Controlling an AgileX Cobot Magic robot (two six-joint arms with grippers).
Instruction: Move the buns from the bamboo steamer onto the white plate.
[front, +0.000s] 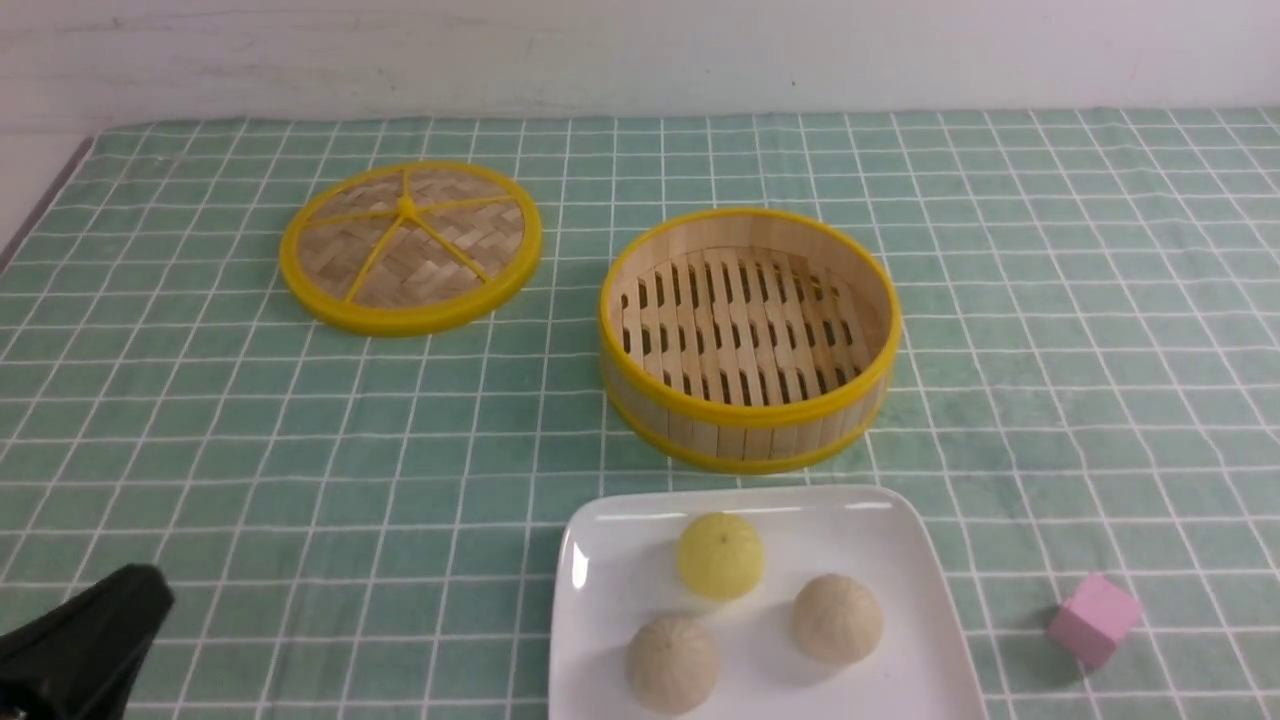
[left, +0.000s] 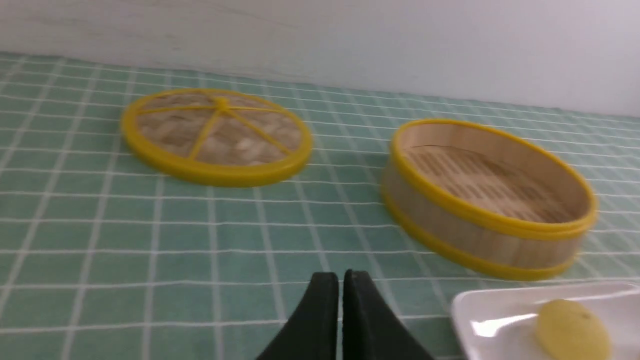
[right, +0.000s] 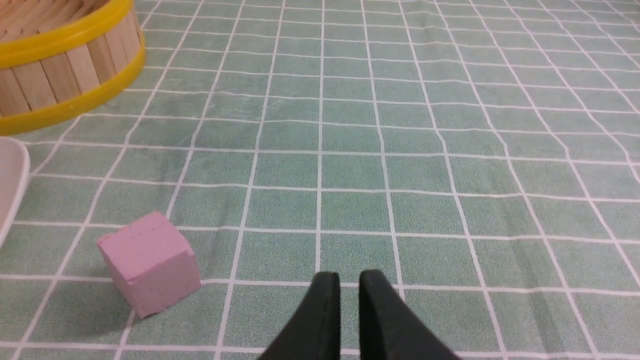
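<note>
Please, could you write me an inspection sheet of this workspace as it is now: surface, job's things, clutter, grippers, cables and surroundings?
Surface: green cloth with white grid lines, lying flat.
Job's things: round bamboo-slat steamer with yellow rims, nothing inside; large white square plate in front of it holds one yellow bun and two beige pleated buns, apart from each other.
Clutter: flat woven yellow-rimmed lid to the steamer's left; pink cube right of the plate.
Grippers: left gripper nearly shut, holding nothing; right gripper with a narrow gap, holding nothing, above bare cloth.
Cables: nothing seen.
Surroundings: plain white wall behind.
</note>
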